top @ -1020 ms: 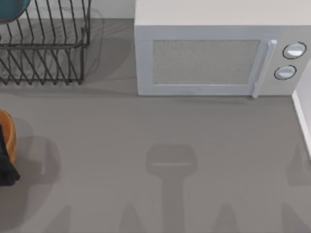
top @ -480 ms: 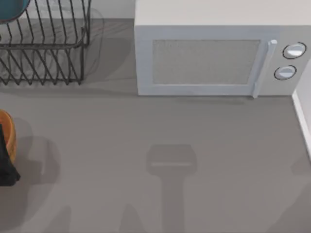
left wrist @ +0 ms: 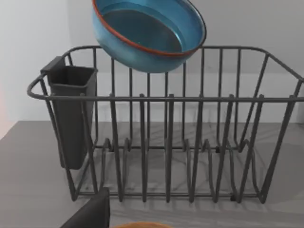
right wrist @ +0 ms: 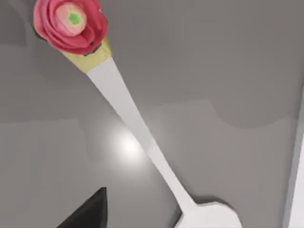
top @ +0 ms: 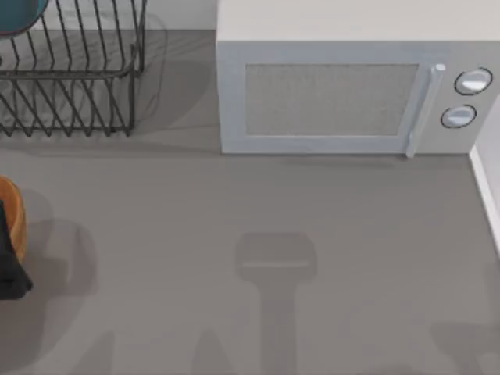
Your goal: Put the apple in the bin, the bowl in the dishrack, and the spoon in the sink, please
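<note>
1. Our glossy teal-blue bowl (left wrist: 148, 35) with its reddish rim sits in the black wire dishrack (left wrist: 166, 142): done, we judge.
2. The white spoon (right wrist: 137, 137) with a pink flower handle lies on the grey surface, sink step pending.
3. We cannot tell either gripper's state.

microwave (top: 344, 86) back centre | orange container (top: 11, 215) left edge | grey table (top: 273, 203)

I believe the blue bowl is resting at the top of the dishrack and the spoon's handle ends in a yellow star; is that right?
Not quite. The bowl does sit at the top of the dishrack, but the spoon handle ends in a pink-red flower, not a yellow star, as the right wrist view shows.
</note>
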